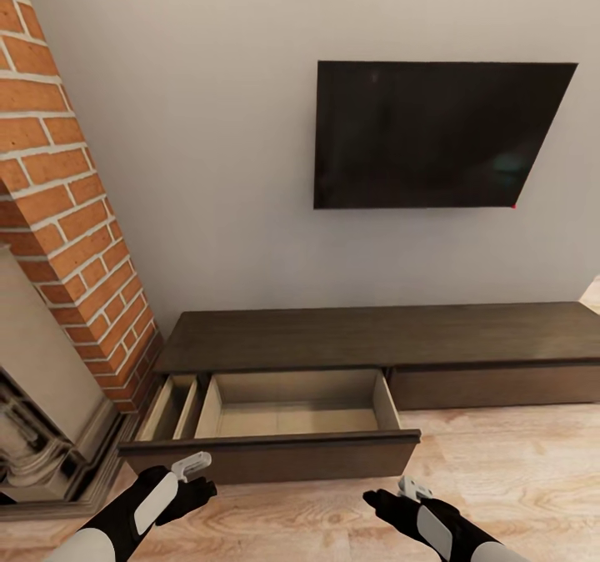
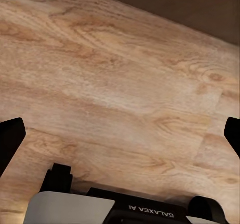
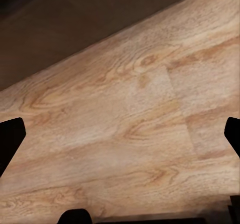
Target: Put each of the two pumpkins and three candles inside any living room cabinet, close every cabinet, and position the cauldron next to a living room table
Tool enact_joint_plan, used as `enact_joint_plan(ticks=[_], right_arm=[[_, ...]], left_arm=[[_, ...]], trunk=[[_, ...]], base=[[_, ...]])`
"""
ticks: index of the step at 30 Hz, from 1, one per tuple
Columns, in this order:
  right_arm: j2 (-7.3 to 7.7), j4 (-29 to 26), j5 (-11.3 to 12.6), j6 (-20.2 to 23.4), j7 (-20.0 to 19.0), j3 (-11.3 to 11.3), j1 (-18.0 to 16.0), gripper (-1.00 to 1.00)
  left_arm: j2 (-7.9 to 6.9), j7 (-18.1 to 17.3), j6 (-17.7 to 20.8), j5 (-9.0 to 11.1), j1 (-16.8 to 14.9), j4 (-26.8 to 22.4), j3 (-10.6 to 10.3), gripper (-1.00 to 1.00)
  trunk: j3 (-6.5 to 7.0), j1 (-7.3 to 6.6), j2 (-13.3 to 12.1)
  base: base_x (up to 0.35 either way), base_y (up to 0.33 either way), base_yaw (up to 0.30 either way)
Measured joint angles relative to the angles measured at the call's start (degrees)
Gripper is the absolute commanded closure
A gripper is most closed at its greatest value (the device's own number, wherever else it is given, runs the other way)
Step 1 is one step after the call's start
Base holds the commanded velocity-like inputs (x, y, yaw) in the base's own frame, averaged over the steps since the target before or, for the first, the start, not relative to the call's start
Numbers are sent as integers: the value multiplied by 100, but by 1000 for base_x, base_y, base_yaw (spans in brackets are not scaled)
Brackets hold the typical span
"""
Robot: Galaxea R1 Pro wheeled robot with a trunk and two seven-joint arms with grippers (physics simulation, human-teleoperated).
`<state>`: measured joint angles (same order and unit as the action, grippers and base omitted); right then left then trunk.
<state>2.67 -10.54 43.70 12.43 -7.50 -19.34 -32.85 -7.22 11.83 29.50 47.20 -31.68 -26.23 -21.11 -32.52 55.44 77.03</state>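
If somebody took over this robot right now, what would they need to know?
Left gripper and right gripper: both open and empty, held low over the wood floor.
Cabinet: its left drawer is pulled out; the beige interior looks empty.
Done: the drawer is open.
Left: bring two pumpkins and three candles into the cabinet, shut the drawer, set the cauldron next to a table.

The only writing I can read is "GALAXEA AI", printed upside down in pale letters on the dark body of my left gripper (image 2: 120, 129), at six o'clock in my left wrist view.
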Motion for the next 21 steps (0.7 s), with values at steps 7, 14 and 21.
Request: enact_joint_plan(ticks=[7,14,21], right_arm=[[-9,11,-1,8,13,-2,0,-100],[-7,31,-1,9,8,-7,0,-100],[-9,52,-1,9,8,-8,0,-100]], left_arm=[[0,-14,0,0,2,0,0,-100],[-7,-14,4,7,6,0,0,-100],[-1,-11,7,9,4,5,0,-100]], trunk=[[126,-154,-281],[247,-308,-562],[353,-461,-843]], base=[[0,0,0],[0,0,0],[0,0,0]])
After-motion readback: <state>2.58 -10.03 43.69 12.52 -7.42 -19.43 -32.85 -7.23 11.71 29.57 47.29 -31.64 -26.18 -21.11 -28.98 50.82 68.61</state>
